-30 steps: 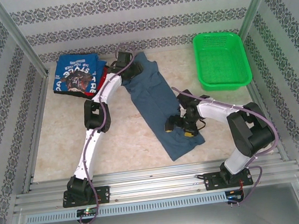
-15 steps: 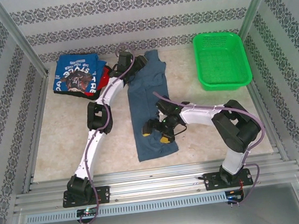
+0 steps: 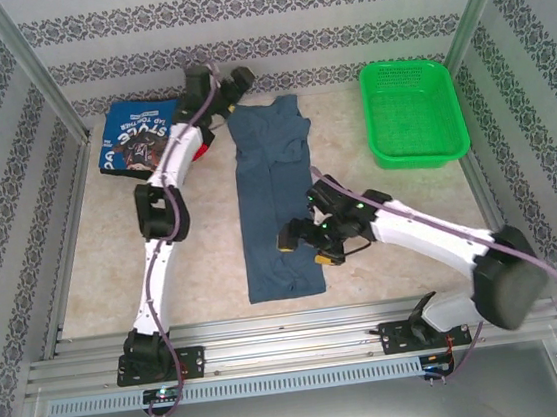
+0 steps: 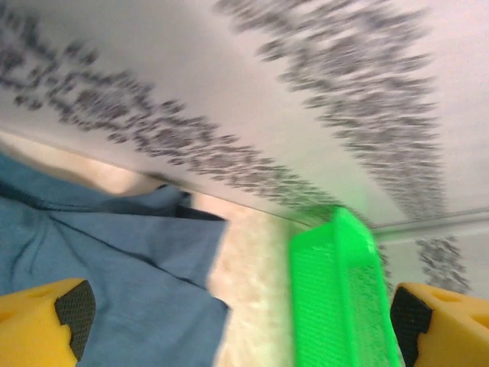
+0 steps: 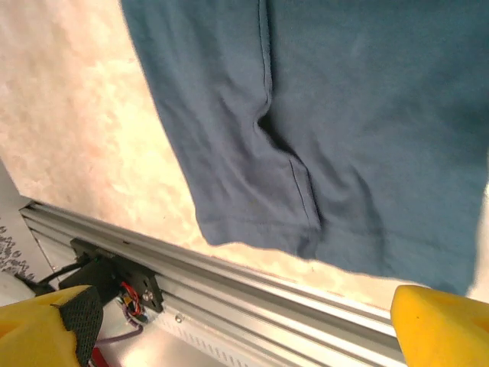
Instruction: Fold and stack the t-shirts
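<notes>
The plain slate-blue cloth t-shirt [image 3: 272, 199], slanted a second ago, now lies as a straight narrow strip down the middle of the beige table [image 3: 113, 257], its hem near the front aluminium rail [image 3: 292, 325]. The left gripper [image 3: 242, 78] has let go of the collar end and lifted back toward the patterned wall [image 3: 338, 21], jaws wide apart and empty, near the folded bright blue printed t-shirt [image 3: 135, 139]. The right gripper [image 3: 305, 249] hovers over the strip's lower right edge, jaws likewise spread, clamping nothing.

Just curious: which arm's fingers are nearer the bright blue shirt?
Left. The left fingers hover just right of the bright blue shirt; the right fingers are over the slate-blue shirt's near end.
</notes>
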